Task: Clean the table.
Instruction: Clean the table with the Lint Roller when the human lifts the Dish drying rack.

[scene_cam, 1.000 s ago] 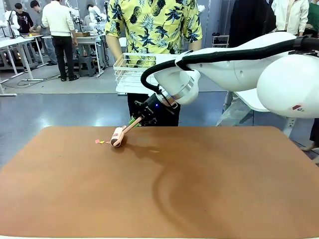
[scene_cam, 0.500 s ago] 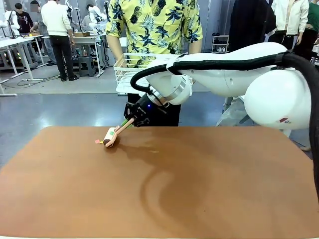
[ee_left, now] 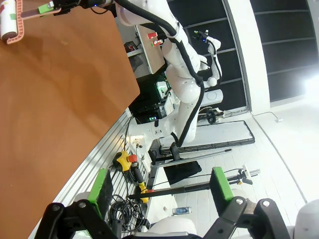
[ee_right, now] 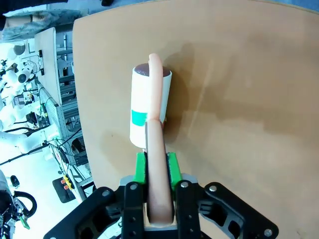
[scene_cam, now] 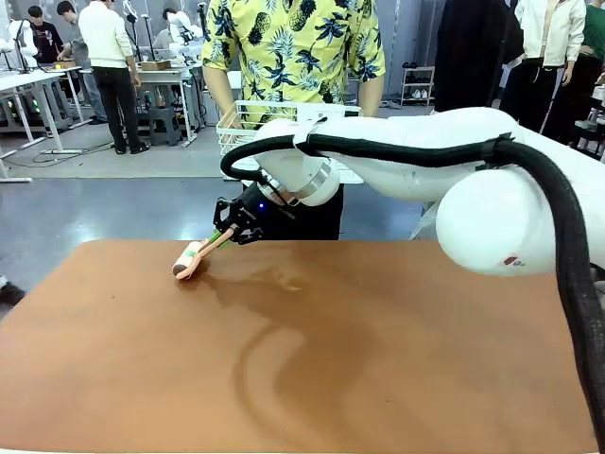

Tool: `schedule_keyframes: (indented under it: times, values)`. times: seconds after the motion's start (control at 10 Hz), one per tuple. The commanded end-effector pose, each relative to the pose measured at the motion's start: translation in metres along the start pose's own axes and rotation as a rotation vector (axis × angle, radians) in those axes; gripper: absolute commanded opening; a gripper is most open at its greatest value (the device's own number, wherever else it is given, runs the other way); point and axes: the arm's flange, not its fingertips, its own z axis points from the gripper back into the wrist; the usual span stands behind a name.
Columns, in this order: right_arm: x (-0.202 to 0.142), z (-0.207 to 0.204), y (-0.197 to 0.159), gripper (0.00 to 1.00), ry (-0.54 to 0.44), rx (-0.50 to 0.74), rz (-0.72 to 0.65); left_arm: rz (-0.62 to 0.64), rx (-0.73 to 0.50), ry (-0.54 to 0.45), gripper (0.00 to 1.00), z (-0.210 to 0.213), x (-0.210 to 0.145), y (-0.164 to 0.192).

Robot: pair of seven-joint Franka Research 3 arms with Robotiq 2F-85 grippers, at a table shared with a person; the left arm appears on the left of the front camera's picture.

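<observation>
Off the edge of the tabletop (scene_cam: 312, 359), the left end effector (ee_left: 160, 185) hangs with its fingers spread and empty. Near the tabletop's far left corner, the right end effector (scene_cam: 225, 231) is clamped on the handle of a lint roller (scene_cam: 186, 260), whose roll rests on the tabletop. A person (scene_cam: 293, 47) stands beyond the far edge.

No legible text, labels or numbers.

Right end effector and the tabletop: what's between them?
A lint roller: the right end effector grips its handle, roll against the table; right wrist view.
</observation>
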Motion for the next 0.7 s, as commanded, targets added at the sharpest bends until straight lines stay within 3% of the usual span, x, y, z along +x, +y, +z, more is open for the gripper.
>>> schedule_keyframes:
  times: [0.0, 0.6]
  values:
    - [-0.001, -0.06, -0.007, 0.21, 0.158, -0.094, 0.005, -0.005, -0.001, -0.006, 1.0, 0.002, -0.001, -0.001]
    - [0.005, -0.063, 0.016, 0.21, 0.137, 0.014, 0.042, -0.005, -0.001, -0.006, 1.0, 0.002, -0.001, -0.001]
